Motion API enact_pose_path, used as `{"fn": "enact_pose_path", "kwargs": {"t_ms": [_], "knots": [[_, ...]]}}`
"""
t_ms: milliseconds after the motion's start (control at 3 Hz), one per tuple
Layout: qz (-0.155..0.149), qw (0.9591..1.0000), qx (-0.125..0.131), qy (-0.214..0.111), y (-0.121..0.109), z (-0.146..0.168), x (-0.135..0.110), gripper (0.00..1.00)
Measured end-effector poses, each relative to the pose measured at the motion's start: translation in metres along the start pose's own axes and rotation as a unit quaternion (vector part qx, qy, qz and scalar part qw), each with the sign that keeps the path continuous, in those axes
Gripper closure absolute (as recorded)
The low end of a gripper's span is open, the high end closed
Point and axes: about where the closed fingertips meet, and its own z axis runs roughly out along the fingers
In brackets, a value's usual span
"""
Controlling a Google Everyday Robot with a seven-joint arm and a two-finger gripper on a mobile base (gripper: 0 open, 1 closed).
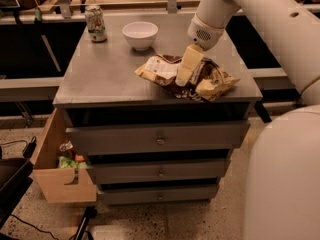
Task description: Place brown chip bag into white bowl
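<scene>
The brown chip bag (205, 79) lies crumpled on the grey cabinet top (110, 74), at its front right. The gripper (184, 76) reaches down from the upper right on a white arm and is over the middle of the bag, covering part of it. The bag still lies on the top. The white bowl (140, 35) stands upright and empty at the back middle of the top, to the left of and behind the gripper and clear of the bag.
A green-and-white drink can (95, 24) stands at the back left of the top. The cabinet has several shut drawers (160, 140). An open wooden box (60, 166) with small items sits on the floor at the left. The robot's white body (285, 179) fills the right side.
</scene>
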Motion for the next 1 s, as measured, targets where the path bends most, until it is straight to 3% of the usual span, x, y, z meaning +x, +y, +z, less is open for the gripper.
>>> {"fn": "enact_pose_path", "kwargs": {"t_ms": [333,1000], "knots": [[0.013,0.9997,-0.015,0.013,0.0009,0.0172,0.005,0.17],[0.012,0.9999,-0.009,0.004,-0.0042,0.0237,-0.0012,0.62]]}}
